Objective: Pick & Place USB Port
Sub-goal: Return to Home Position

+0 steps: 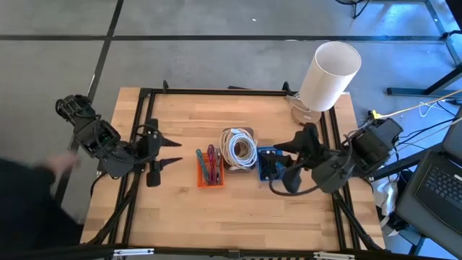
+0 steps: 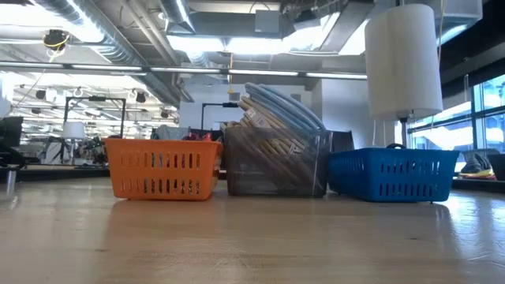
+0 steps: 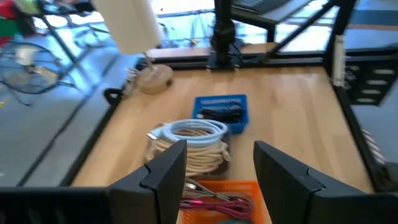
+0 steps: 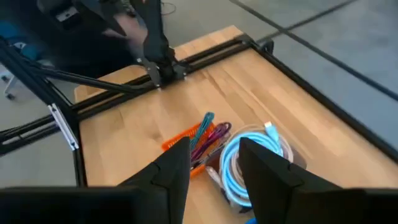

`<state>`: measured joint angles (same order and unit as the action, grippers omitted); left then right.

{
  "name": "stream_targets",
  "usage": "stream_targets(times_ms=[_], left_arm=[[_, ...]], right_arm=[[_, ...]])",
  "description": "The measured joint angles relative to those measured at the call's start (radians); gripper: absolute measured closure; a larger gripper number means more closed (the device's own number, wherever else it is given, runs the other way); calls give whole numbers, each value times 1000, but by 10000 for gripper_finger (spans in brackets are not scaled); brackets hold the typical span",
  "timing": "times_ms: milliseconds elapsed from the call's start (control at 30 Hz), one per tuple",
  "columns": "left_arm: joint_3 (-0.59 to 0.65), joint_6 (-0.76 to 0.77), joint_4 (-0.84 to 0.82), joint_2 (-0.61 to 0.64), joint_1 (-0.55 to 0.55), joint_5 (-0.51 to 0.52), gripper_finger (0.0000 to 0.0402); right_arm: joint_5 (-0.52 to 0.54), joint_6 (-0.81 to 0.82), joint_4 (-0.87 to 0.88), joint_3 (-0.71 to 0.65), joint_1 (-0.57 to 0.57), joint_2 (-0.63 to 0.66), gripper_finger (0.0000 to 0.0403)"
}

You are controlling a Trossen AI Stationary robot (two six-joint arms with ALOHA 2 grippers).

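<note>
A light wooden counter [image 1: 188, 123], edged by a black metal frame [image 1: 216, 91], carries three small bins set close together in a row near its middle: an orange bin [image 2: 163, 169], a dark see-through bin [image 2: 276, 167] and a blue bin [image 2: 392, 174]. At the far right corner a lamp with a white shade stands upright on a round wooden base [image 1: 303, 110].

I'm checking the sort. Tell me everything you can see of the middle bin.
The middle bin is a dark, see-through box that looks like plastic. It stands upright on the wooden table between the orange bin and the blue bin. Coiled cream and light blue cables fill it and rise above its rim. Nothing grips it.
</note>
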<state>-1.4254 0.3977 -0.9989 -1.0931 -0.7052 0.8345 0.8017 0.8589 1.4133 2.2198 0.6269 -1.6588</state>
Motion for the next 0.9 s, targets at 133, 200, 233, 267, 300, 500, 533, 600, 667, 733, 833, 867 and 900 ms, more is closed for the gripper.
stream_targets(times_ms=[133, 200, 233, 267, 300, 500, 533, 600, 667, 733, 833, 867, 900], left_arm=[[0, 0, 0, 0, 0, -83, 222], [0, 0, 0, 0, 0, -124, 222], [0, 0, 0, 0, 0, -144, 222], [0, 0, 0, 0, 0, -163, 222], [0, 0, 0, 0, 0, -182, 222], [0, 0, 0, 0, 0, -283, 222], [0, 0, 0, 0, 0, -295, 222], [0, 0, 0, 0, 0, -318, 222], [0, 0, 0, 0, 0, -337, 222], [0, 0, 0, 0, 0, -346, 222], [0, 0, 0, 0, 0, -361, 222], [0, 0, 0, 0, 0, -362, 222], [0, 0, 0, 0, 0, -362, 222]], right_arm=[[-31, -123, -10, 12, 6, 0, 298], [-73, -166, -9, 12, 6, 0, 329], [-101, -182, -9, 12, 6, 0, 348], [-125, -191, -9, 11, 6, 0, 368], [-145, -206, -10, 5, 6, 0, 385], [-123, -233, 35, -93, 13, 57, 398], [-110, -217, 37, -136, 13, 88, 399], [-75, -151, 46, -261, 12, 170, 399], [-37, -53, 29, -419, 17, 284, 400], [-36, -1, -66, -592, 20, 413, 400], [-72, -74, -341, -858, 12, 581, 401], [-83, -129, -458, -951, 5, 637, 401], [-91, -183, -577, -1036, -6, 690, 401]])
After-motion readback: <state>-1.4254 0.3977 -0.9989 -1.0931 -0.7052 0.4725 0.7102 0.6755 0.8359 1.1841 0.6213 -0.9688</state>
